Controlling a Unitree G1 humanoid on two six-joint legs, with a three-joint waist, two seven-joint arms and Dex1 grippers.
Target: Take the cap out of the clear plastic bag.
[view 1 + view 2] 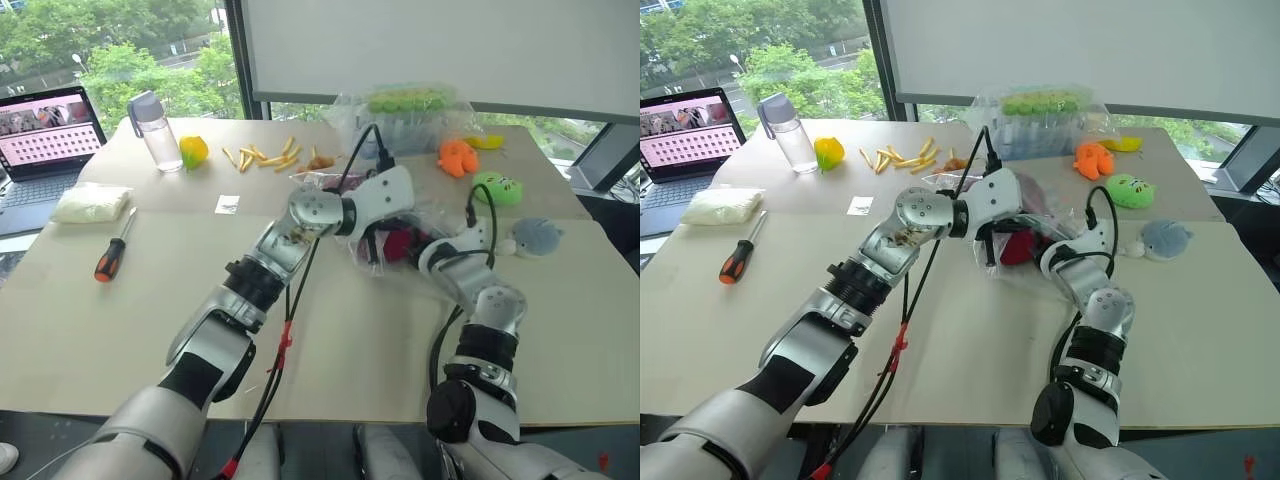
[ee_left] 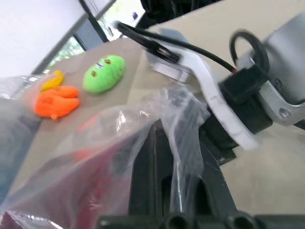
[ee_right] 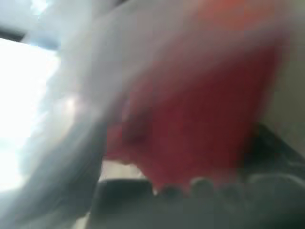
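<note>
Left wrist view: left tool (image 2: 178,157) pinches clear plastic bag (image 2: 95,157) holding cap (image 1: 1018,246); right tool seemingly spread inside.

We see the left arm (image 1: 300,235) reaching across the beige surface (image 1: 120,320) into the clear plastic bag (image 1: 372,250) at centre; the right arm (image 1: 470,270) meets the bag from the other side. The cap (image 1: 400,243) shows dark red inside the bag. Left side: screwdriver (image 1: 112,250), water bottle (image 1: 155,130), laptop (image 1: 45,135). Beyond the bag: scattered fries (image 1: 265,157), orange plush (image 1: 456,157), green plush (image 1: 497,187), grey plush (image 1: 537,236).
</note>
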